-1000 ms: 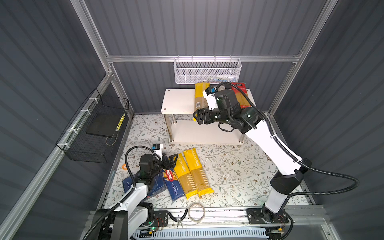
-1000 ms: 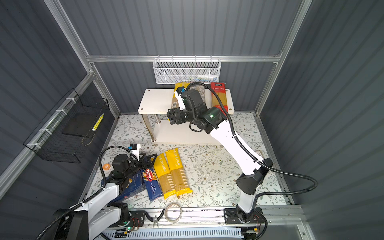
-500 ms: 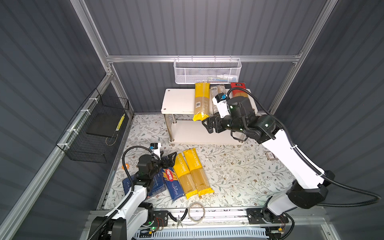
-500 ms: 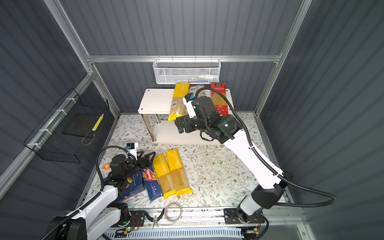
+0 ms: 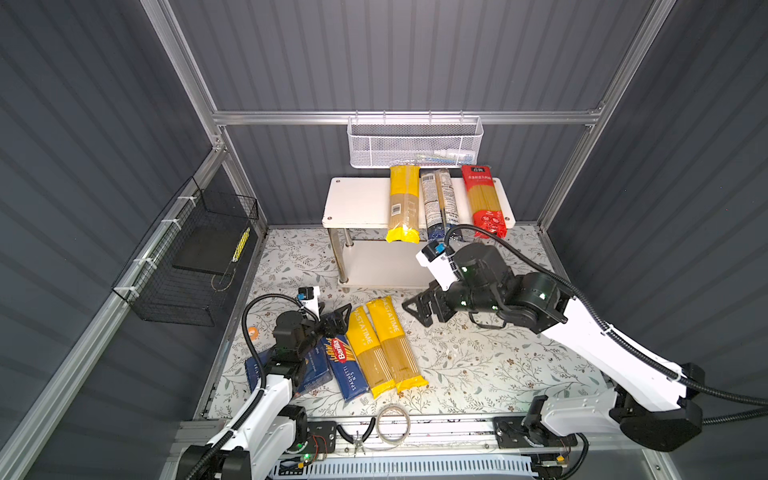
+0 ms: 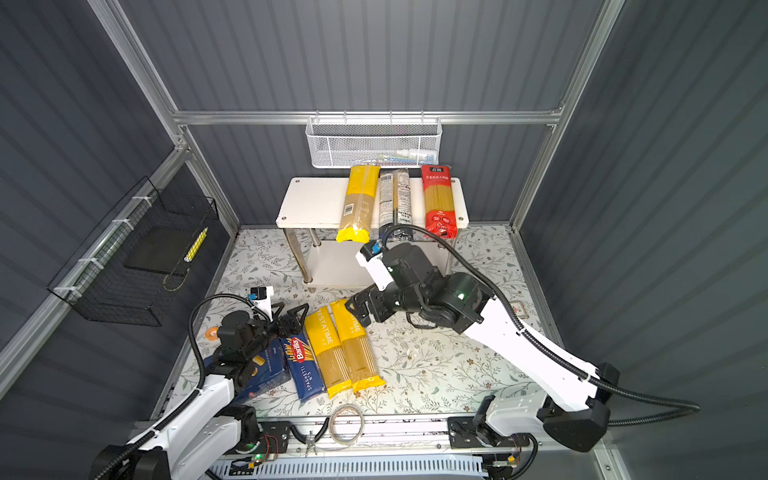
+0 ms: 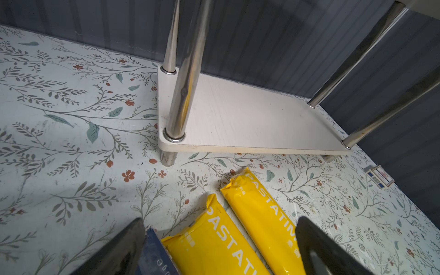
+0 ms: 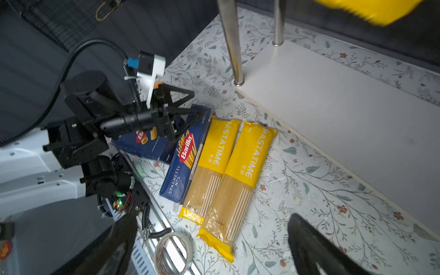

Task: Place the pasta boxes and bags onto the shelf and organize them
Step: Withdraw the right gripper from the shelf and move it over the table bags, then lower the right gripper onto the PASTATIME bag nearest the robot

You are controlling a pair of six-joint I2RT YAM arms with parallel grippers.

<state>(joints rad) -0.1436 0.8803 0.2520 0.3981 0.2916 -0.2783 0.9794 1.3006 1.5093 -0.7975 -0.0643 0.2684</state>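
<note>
My left tool hangs spread and empty just over the wide carton, in front of the shelf. Next lie the narrow matte-blue SPAGHETTI carton and two glossy yellow bags, flat on the floral counter. The shelf's white top board carries three long bags: a yellow bag, a clear bag with, I think, a dark-blue end, and a red bag. My right tool gapes empty before the shelf.

Left arm hides part of wide box.
</note>
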